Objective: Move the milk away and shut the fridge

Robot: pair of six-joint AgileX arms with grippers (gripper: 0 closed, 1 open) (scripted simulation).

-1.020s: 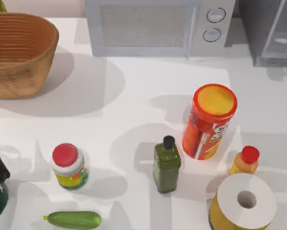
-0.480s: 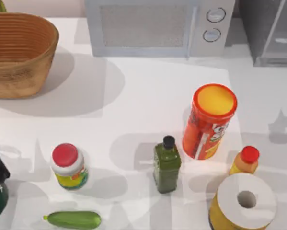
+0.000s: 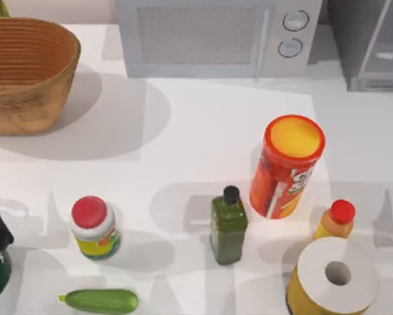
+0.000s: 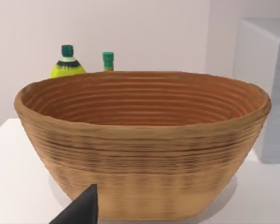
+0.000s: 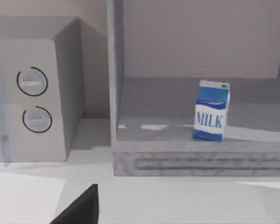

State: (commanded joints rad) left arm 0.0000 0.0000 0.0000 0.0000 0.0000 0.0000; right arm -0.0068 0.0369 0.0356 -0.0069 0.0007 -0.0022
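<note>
1. Small blue-and-white rectangular milk carton [image 5: 212, 111], upright on the grey floor inside the large grey box-shaped fridge [image 5: 200, 158], straight ahead of the right wrist camera and toward the far right corner of the table; long axis vertical, "MILK" label facing outward.
2. Right gripper [image 5: 79, 207]: a single dark fingertip at the edge of the right wrist view, well short of the fridge opening; open or closed, cannot tell.
3. Fridge in the top view [image 3: 370, 46] at the far right, door open; right arm judged the nearer one for the carton.
4. Light grey microwave with two round dials [image 3: 219, 36] just left of the fridge; its dialled side wall close beside the opening, a likely constraint on any approach from the left.
5. Inside the fridge, bare floor around the carton; low front lip of the cabinet between gripper and carton, probably to be cleared from above.
6. Nearer on the table: tall orange cylindrical crisp tube [image 3: 287, 164], green square bottle with black cap [image 3: 228, 226], yellow bottle with red cap [image 3: 336, 220], white paper roll [image 3: 334, 275], all nearer than the fridge, well apart from it.
7. Left gripper [image 4: 79, 210] parked at the near left, facing the woven brown basket [image 4: 144, 149]; finger state, cannot tell.
</note>
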